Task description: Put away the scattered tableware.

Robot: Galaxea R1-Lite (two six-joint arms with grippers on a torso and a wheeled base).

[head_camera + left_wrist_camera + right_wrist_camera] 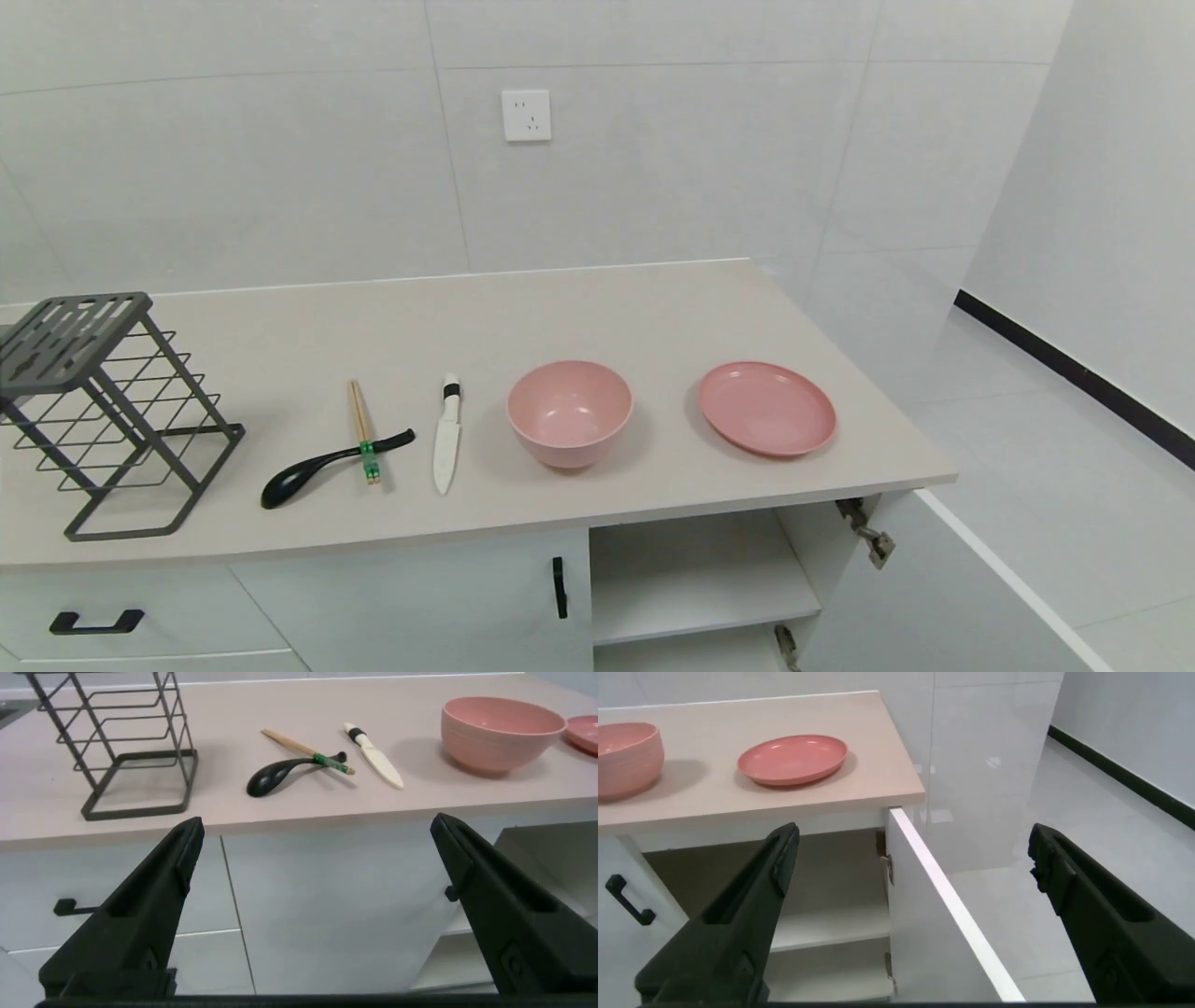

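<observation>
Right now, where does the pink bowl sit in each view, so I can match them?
Head: bowl on the counter, between knife and plate.
Left wrist: bowl past the knife, with the plate's rim beside it.
Right wrist: bowl cut off at the picture's edge, beside the plate.
Shared landmark: the plate.

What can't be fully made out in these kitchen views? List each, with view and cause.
Rack: head view, left edge cuts it off.
Plate: left wrist view, right edge cuts it off.
Bowl: right wrist view, left edge cuts it off.
Cupboard lower shelf: head view, bottom edge cuts it off.
</observation>
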